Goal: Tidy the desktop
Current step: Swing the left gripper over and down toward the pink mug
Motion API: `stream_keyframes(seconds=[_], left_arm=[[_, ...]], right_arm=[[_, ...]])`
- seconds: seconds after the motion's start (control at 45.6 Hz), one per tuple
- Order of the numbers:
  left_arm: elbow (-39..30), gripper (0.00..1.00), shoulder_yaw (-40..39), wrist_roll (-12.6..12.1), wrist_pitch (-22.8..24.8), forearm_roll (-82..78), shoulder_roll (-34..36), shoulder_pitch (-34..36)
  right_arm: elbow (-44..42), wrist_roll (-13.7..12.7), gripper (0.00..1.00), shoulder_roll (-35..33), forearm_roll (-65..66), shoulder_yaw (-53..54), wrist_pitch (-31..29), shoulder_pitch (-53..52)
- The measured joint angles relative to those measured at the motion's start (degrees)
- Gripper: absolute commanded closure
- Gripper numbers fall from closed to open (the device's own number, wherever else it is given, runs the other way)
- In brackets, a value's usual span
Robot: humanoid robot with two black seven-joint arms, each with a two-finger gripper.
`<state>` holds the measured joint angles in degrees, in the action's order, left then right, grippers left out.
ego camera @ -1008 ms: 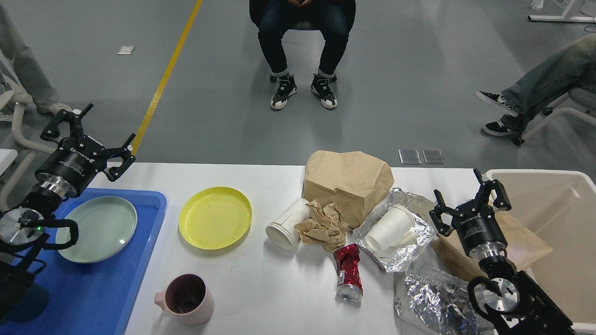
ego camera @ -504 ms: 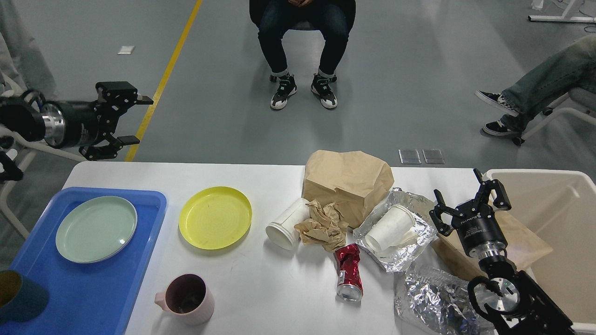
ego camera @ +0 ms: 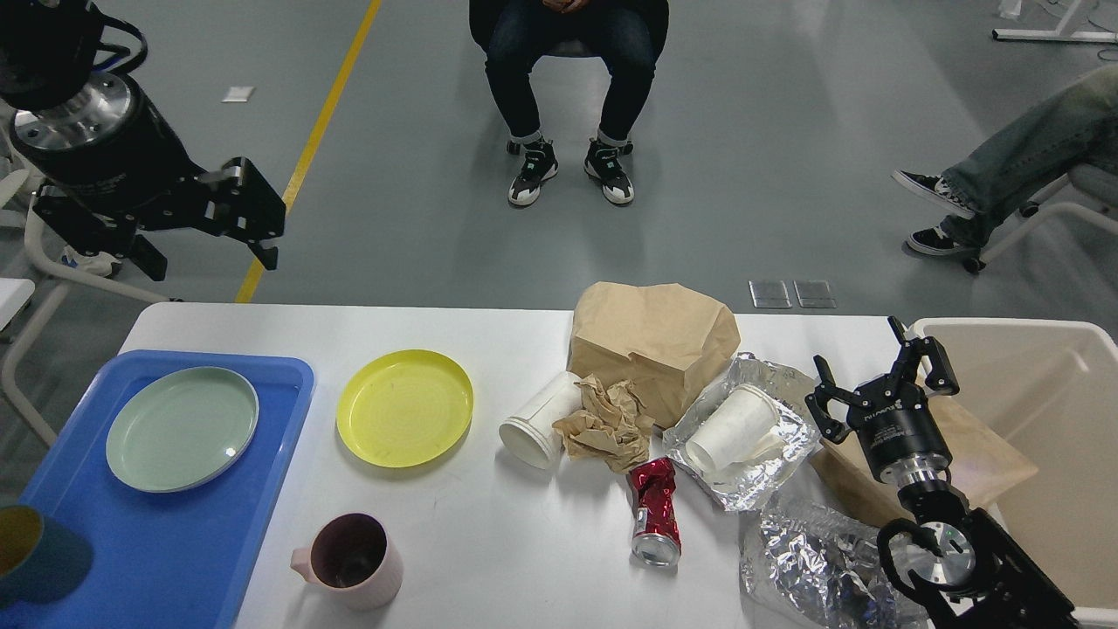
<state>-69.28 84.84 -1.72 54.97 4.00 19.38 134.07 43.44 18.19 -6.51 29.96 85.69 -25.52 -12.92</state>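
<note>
The counter (ego camera: 489, 542) lay below both arms, its litter massed right, where the empty right claw (ego camera: 878, 380), fingers spread wide, hovered just beside the foil-wrapped cup (ego camera: 732, 428), far nearer than the raised left claw (ego camera: 231, 223), whose spread I couldn't tell.

Two plates: a yellow plate (ego camera: 405, 408) on the desk (ego camera: 489, 542) and a pale green plate (ego camera: 182, 428) at nine o'clock on one blue tray (ego camera: 175, 550). Two white paper cups (ego camera: 537, 419) (ego camera: 729, 428), one pink mug (ego camera: 349, 559), one dark blue cup (ego camera: 35, 555), one crushed red can (ego camera: 653, 511). Two brown paper bags (ego camera: 651, 336), one crumpled brown paper (ego camera: 604, 422), two foil sheets (ego camera: 769, 472) (ego camera: 812, 568), one beige bin (ego camera: 1048, 384) at three o'clock.
</note>
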Motion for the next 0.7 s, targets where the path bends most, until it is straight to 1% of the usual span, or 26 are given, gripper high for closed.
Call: stream_keyframes(seconds=[0.044,0.175,0.285,0.351,0.46,0.504,0.548,0.592,0.701], left_arm=[[-3.0,0.03,0.2,0.1,0.0,0.1,-2.1,2.3],[-10.9,0.04,0.7,0.4,0.0,0.4,-7.1,6.3],[-19.0,0.04,1.3,1.2,-0.1,0.4,-8.2,11.4],[-23.5,0.04,1.5,1.3,-2.2,0.4,-8.4,13.8],[-29.6,0.04,3.2,1.5,-9.9,0.5,-8.5,15.9],[-30.7,0.04,4.0,1.7,-12.1,0.5,-8.4,16.1],[-31.2,0.04,4.6,1.9,-13.1,0.5,-8.1,16.2],[-31.4,0.04,4.8,2.0,-13.0,0.5,-7.7,16.1],[-31.6,0.04,4.9,2.3,-10.8,0.4,-6.4,14.2]], right_arm=[[0.0,0.0,0.0,0.0,0.0,0.0,0.0,0.0],[0.0,0.0,0.0,0.0,0.0,0.0,0.0,0.0],[-0.1,0.0,0.0,0.0,0.0,0.0,0.0,0.0],[-0.1,0.0,0.0,0.0,0.0,0.0,0.0,0.0],[-0.1,0.0,0.0,0.0,0.0,0.0,0.0,0.0],[-0.1,0.0,0.0,0.0,0.0,0.0,0.0,0.0],[-0.1,0.0,0.0,0.0,0.0,0.0,0.0,0.0],[-0.1,0.0,0.0,0.0,0.0,0.0,0.0,0.0],[-0.1,0.0,0.0,0.0,0.0,0.0,0.0,0.0]])
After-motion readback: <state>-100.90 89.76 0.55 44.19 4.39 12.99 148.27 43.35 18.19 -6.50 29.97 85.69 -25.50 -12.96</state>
